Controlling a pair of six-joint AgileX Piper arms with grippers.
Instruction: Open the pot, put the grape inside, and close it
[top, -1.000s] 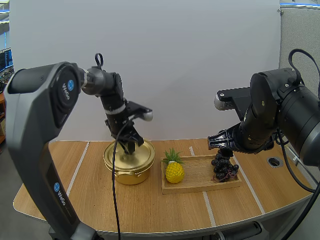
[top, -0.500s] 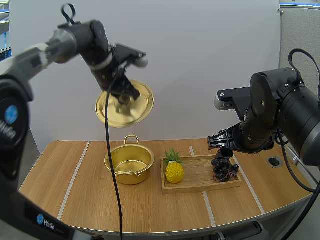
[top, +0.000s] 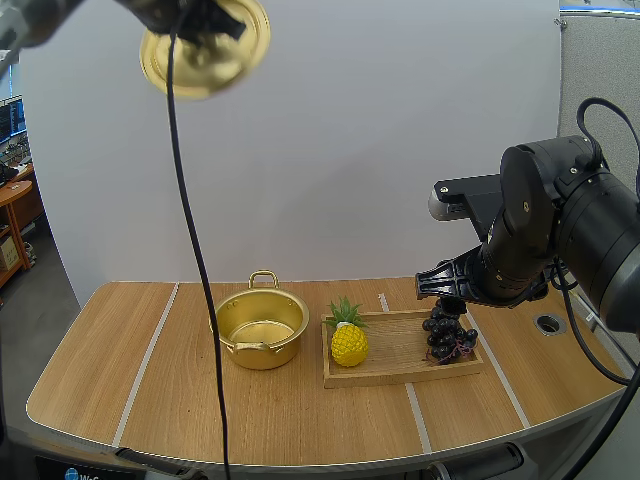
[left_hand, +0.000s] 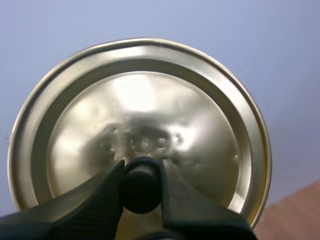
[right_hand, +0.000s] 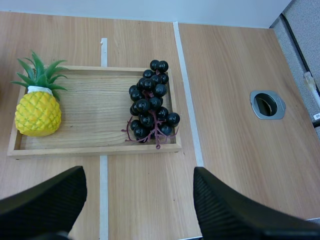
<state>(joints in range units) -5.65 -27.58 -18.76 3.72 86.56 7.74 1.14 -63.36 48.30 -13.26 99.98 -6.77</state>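
My left jaws pinch the black knob (left_hand: 141, 185) of the lid (left_hand: 145, 100), held high and partly cut off. My right jaws gape wide over the desk (right_hand: 235, 75) near the grapes (right_hand: 150, 102).

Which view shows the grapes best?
The right wrist view: the whole grape bunch lies unobstructed in the wooden tray. In the high view the right arm covers its top. The left wrist view faces the lid.

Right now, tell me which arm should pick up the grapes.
Right. The right gripper hangs open close to the grapes on the tray. The left gripper is high up, shut on the lid by its knob, so it is busy.
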